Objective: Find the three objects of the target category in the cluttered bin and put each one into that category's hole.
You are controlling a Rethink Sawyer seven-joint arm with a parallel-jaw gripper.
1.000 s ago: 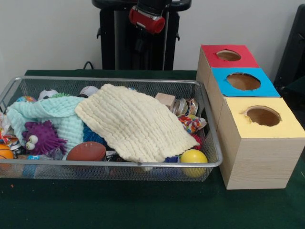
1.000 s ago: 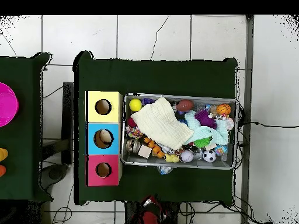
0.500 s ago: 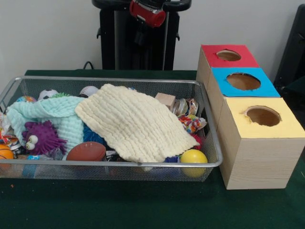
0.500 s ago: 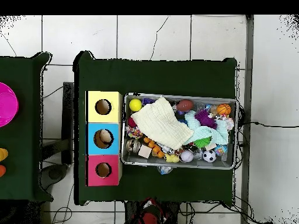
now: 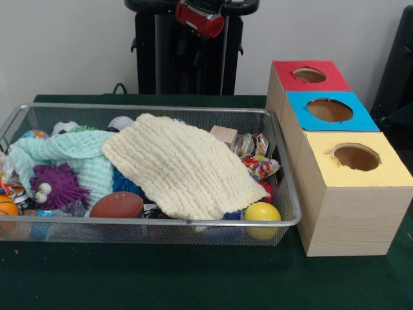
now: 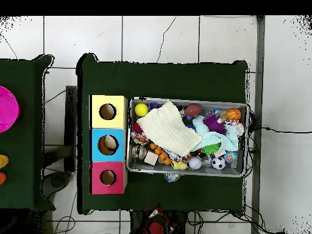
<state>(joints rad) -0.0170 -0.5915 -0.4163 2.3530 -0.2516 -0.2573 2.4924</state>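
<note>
**In the bin, targets half buried under cloth**

At 12 o'clock in the front view, only a red and black arm [image 5: 200, 18] section; the gripper is open. Inside the wire-mesh bin [image 5: 148, 221]: a waffle-textured cream cloth [image 5: 184, 168] draped over the middle, glossy yellow ball [image 5: 262, 212] at 5 o'clock, smooth brown football [image 5: 117, 205], spiky purple toy [image 5: 57, 185]. At 3 o'clock, cardboard boxes with the yellow hole [image 5: 356, 157], blue hole [image 5: 330, 110], red hole [image 5: 310, 75]. Likely risk: snagging soft cloth and dragging clutter out.

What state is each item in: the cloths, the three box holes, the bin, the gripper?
Cream cloth: spread over toys.
Mint cloth: crumpled.
Wire bin: cluttered.
Blue box: something pale inside.
Yellow box: contents not visible.
Red box: contents not visible.
Gripper: open.
</note>
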